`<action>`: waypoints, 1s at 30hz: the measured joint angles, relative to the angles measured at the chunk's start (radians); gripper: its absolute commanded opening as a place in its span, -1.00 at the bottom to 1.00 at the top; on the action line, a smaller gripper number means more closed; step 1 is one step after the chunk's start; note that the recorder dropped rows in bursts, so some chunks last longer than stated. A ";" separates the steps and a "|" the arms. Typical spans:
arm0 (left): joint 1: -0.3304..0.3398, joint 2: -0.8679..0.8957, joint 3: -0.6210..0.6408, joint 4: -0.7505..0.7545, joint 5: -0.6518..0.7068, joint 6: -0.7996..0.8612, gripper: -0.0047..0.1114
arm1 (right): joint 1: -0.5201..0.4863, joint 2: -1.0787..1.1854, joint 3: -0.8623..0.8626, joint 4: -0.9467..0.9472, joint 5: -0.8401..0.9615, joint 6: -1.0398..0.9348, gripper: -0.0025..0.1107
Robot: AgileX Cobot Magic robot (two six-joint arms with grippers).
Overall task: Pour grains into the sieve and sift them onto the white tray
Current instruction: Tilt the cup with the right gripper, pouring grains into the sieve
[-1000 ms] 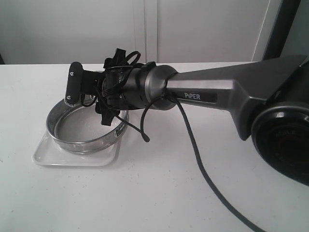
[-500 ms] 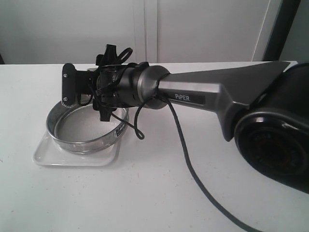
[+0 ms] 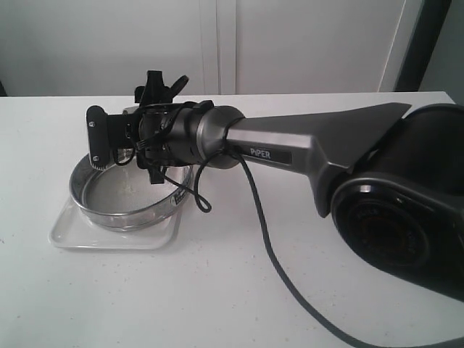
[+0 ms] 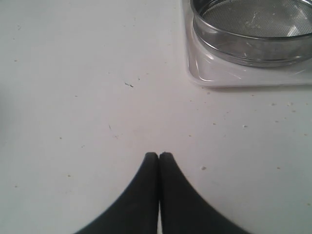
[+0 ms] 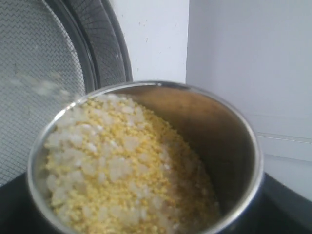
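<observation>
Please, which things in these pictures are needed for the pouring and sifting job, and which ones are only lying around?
Belong to the job:
- grains
- steel cup holding them
- sieve
- white tray under the sieve

Only lying about:
- black cable hanging from the arm
- stray specks on the table

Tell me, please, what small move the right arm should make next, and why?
Probably tip the steel cup slightly further over the sieve: the cup is nearly full of grains, the sieve holds only a few, and it already sits on the white tray.
</observation>
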 measured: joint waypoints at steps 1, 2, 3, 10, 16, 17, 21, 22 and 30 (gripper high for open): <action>0.000 0.000 0.000 0.000 0.000 0.000 -0.92 | 0.000 0.000 0.000 -0.002 0.000 -0.002 -0.96; 0.000 0.000 0.000 0.000 0.000 0.000 -0.92 | 0.000 0.000 0.000 -0.004 0.000 -0.002 -0.96; 0.000 0.000 0.000 0.000 0.000 0.000 -0.92 | 0.000 0.000 0.000 -0.008 -0.002 -0.005 -0.96; 0.000 0.000 0.000 0.000 0.000 0.000 -0.92 | 0.000 0.000 -0.003 -0.082 0.004 -0.007 -0.96; 0.000 0.000 0.000 0.000 0.000 0.000 -0.92 | 0.000 0.000 -0.003 -0.131 0.026 -0.009 -0.96; 0.000 0.000 0.000 0.000 0.000 0.000 -0.92 | 0.000 0.000 -0.003 -0.136 0.031 -0.009 -0.96; 0.000 0.000 0.000 0.000 0.000 0.000 -0.92 | 0.000 0.000 -0.003 -0.153 0.057 -0.009 -0.96; 0.000 0.000 0.000 0.000 0.000 0.000 -0.92 | 0.000 0.000 -0.003 -0.154 0.061 -0.009 -0.96; 0.000 0.000 0.000 0.000 0.000 0.000 -0.92 | 0.000 0.000 -0.003 -0.158 0.081 -0.009 -0.96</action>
